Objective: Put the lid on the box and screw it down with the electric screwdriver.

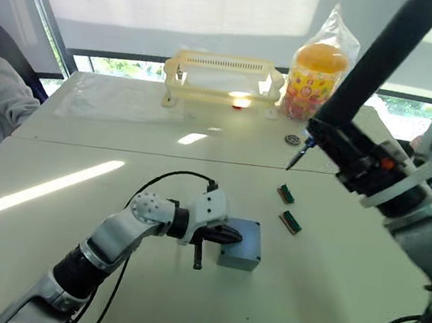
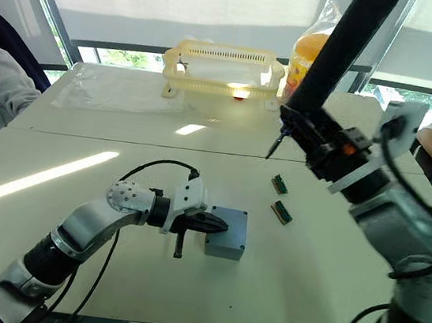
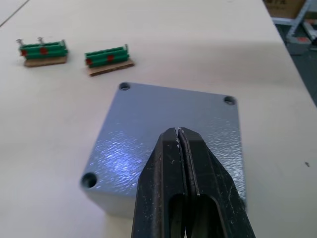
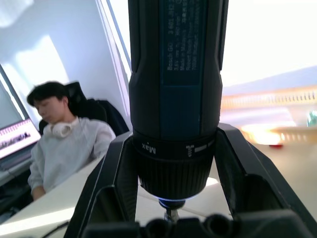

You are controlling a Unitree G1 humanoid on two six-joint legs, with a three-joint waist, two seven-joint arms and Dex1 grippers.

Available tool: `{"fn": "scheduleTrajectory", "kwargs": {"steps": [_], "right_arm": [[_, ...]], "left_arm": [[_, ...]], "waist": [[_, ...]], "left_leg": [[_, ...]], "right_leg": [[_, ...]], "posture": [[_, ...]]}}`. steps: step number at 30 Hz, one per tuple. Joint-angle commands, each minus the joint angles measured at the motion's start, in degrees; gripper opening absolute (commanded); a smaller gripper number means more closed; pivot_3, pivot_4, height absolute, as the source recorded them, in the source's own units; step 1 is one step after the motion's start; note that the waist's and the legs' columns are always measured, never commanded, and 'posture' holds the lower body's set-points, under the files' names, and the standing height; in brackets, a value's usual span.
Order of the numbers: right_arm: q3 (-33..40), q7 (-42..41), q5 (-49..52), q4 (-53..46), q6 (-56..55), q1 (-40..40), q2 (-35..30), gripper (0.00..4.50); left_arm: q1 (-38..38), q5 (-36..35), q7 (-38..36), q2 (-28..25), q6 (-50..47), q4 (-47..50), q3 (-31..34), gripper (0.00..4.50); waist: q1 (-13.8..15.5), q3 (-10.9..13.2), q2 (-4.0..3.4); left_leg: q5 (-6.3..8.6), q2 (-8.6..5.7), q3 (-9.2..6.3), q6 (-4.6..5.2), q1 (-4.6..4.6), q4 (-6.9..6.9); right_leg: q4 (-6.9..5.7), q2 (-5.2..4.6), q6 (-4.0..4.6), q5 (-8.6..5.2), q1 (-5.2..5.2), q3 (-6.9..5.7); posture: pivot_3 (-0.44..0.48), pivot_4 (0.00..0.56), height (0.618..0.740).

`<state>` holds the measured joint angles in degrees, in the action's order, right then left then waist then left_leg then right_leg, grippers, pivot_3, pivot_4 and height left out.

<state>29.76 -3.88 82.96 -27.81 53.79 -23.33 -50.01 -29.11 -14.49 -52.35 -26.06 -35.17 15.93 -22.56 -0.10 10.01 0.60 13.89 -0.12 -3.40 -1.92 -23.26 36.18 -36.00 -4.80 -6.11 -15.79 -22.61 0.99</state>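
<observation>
Pressing closed left jaws on lid atop box; our right jaws clamp electric screwdriver beyond it.

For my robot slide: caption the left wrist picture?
Shut left claw rests over the lid on the box.

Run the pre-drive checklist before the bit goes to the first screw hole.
1. Lid seated on the box, corners flush: ok.
2. Left gripper shut, pressing on the lid: ok.
3. Electric screwdriver clamped in the right gripper: ok.
4. Bit over a corner hole: not ok, it hangs in the air beyond the box.
5. Screws in the holes: not ok, the three in view are empty.
6. Green connectors clear of the box: ok.
</observation>
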Motion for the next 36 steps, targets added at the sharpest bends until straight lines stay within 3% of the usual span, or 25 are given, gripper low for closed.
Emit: {"fn": "scheduleTrajectory", "kwargs": {"steps": [1,4,9,16,26,28,32,36], "right_arm": [[3.8,-5.2,7.5,9.8,12.7,4.5,-13.1,1.80],[1.4,-16.0,2.7,14.8,22.8,10.6,-25.2,1.80],[-5.7,-22.1,-3.8,25.4,28.9,11.1,-29.7,1.80],[-21.2,-27.1,-16.7,35.1,32.3,0.3,-26.0,1.80],[-38.0,-37.0,-34.4,44.3,31.1,-13.1,-20.3,1.80],[-39.4,-38.7,-36.9,44.8,30.1,-13.7,-19.5,2.85],[-38.9,-40.3,-40.3,45.1,28.8,-14.6,-17.6,4.46],[-33.6,-38.9,-46.1,43.8,15.4,-15.7,-16.1,4.46]], "left_arm": [[-1.8,-2.3,0.0,-1.6,-2.1,4.9,4.2,0.00],[-3.0,-4.3,-1.5,-3.7,-3.7,7.3,6.1,0.00],[-3.4,-9.1,-6.0,-7.9,-6.3,11.4,7.1,0.00],[-1.8,-11.9,-7.4,-12.3,-9.7,17.6,5.5,0.00],[-0.6,-12.2,-1.8,-10.8,-12.2,18.9,5.8,0.00],[-0.6,-12.3,0.0,-9.9,-12.6,18.1,6.6,0.00],[-1.1,-11.0,4.1,-8.8,-12.9,15.5,8.4,0.00],[-1.4,-8.8,8.9,-8.8,-13.6,12.9,10.3,0.00]], "waist": [[0.3,0.1,0.02],[0.7,0.2,-0.27],[0.2,0.4,-0.51],[-0.8,0.7,-0.55],[-0.4,0.7,-0.55],[-0.5,0.8,-0.50],[-0.8,0.7,-0.43],[-0.8,0.8,-0.38]], "left_leg": [[0.00,-0.01,0.05,0.00,-0.11,0.02],[0.03,-0.04,0.15,0.06,-0.19,-0.01],[0.11,0.01,0.22,0.21,-0.18,0.00],[0.11,-0.01,0.23,0.20,-0.19,0.06],[0.09,-0.02,0.28,0.18,-0.26,0.03],[0.09,-0.03,0.29,0.17,-0.27,0.05],[0.09,-0.03,0.28,0.16,-0.20,0.08],[0.00,-0.03,0.25,0.03,-0.15,0.23]], "right_leg": [[-0.01,0.00,0.00,0.00,-0.12,0.02],[-0.02,0.01,-0.01,0.01,-0.26,0.05],[-0.09,0.13,-0.19,0.10,-0.36,0.08],[-0.10,0.15,-0.07,0.03,-0.39,0.12],[-0.15,0.17,-0.36,0.14,-0.53,0.20],[-0.13,0.16,-0.46,0.19,-0.51,0.20],[-0.15,0.17,-0.52,0.24,-0.46,0.21],[-0.19,0.20,-0.49,0.33,-0.38,0.21]], "posture": [[0.000,0.150,0.740],[0.000,0.150,0.740],[0.000,0.150,0.740],[0.000,0.150,0.740],[0.000,0.150,0.740],[0.000,0.150,0.740],[0.000,0.150,0.740],[0.000,0.150,0.740]]}}
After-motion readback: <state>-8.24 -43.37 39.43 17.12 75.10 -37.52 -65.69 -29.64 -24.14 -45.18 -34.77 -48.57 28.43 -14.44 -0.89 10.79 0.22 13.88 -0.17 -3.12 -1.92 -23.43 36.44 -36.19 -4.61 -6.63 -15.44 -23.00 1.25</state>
